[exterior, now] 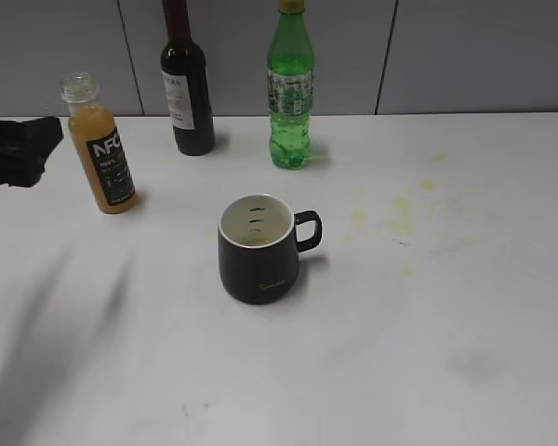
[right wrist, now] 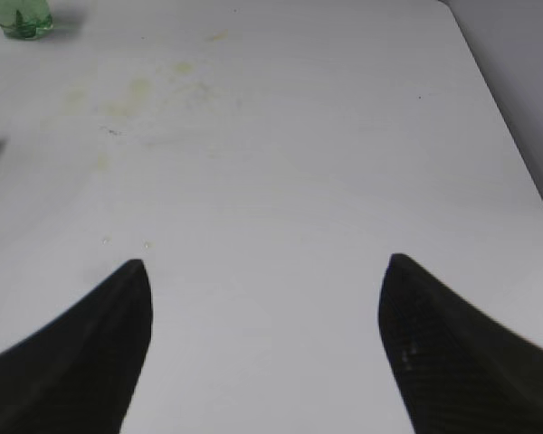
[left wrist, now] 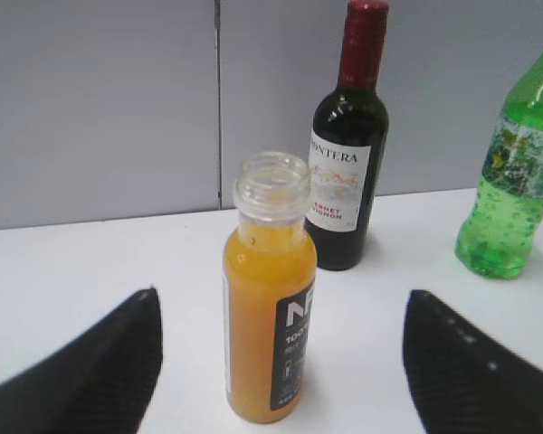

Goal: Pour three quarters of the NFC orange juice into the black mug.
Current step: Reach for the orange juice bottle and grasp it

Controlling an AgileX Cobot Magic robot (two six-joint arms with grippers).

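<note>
The NFC orange juice [exterior: 102, 153] stands upright and uncapped at the table's far left, filled nearly to the neck. In the left wrist view the bottle [left wrist: 267, 307] stands centred ahead of my left gripper [left wrist: 282, 293], whose black fingers are spread wide on either side and clear of it. That gripper [exterior: 14, 149] shows at the left edge of the exterior view, just left of the bottle. The black mug [exterior: 259, 251] sits mid-table, handle to the right, white inside. My right gripper [right wrist: 264, 261] hangs open over bare table, holding nothing.
A dark wine bottle [exterior: 186, 88] and a green plastic bottle [exterior: 290, 93] stand along the back wall, right of the juice. Yellowish stains [exterior: 400, 214] mark the table right of the mug. The table's right edge [right wrist: 516, 136] shows in the right wrist view.
</note>
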